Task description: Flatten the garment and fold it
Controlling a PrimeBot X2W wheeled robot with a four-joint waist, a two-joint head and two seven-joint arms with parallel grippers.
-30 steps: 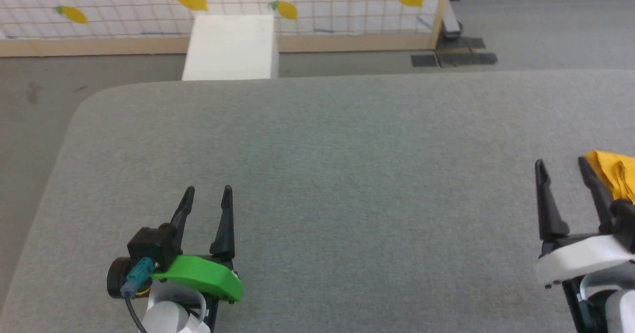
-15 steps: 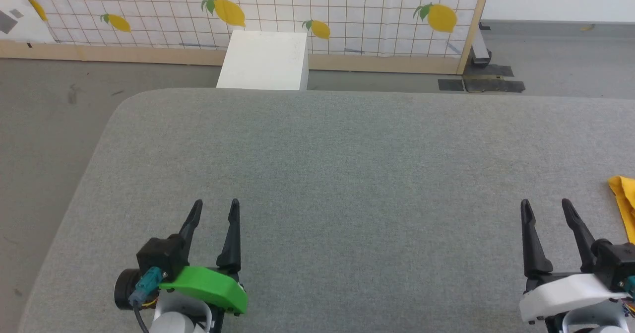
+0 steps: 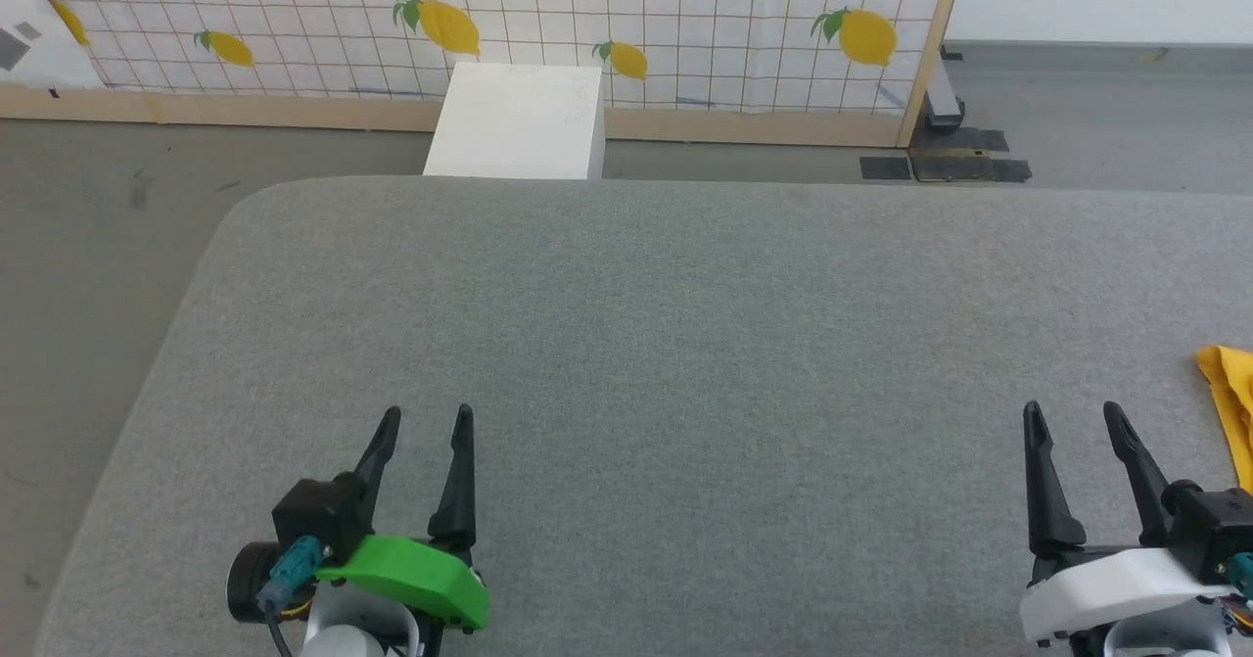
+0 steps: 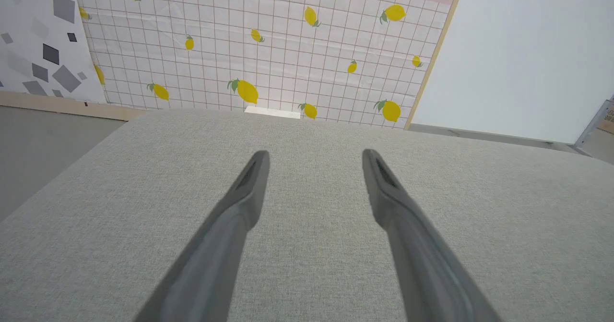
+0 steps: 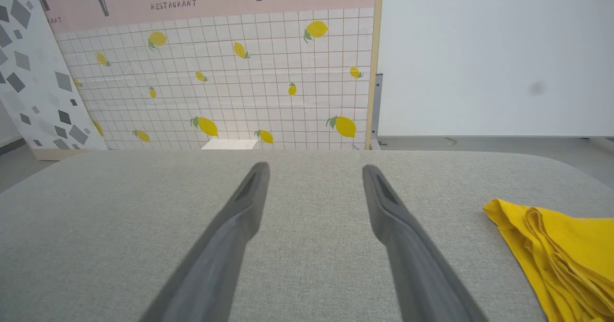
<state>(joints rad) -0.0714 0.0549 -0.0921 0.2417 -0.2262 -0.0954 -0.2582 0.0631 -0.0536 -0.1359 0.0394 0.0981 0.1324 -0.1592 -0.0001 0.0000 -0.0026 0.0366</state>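
The garment (image 3: 1229,393) is bright yellow cloth at the right edge of the head view, mostly cut off there. In the right wrist view the garment (image 5: 561,255) lies bunched in folds on the grey table, right of my fingers and apart from them. My right gripper (image 3: 1073,417) (image 5: 314,171) stands open and empty over the table's near right. My left gripper (image 3: 426,420) (image 4: 314,156) is open and empty over the near left, far from the cloth.
The grey padded table (image 3: 666,324) stretches wide between and beyond both grippers, its rounded corner at far left. A white box (image 3: 516,135) stands on the floor behind the far edge. A lemon-print panel (image 3: 587,21) in a wooden frame backs the scene.
The camera swung up and to the left earlier, so the whole picture shifted. Both grippers stay open and hold their pose; the garment lies where it was.
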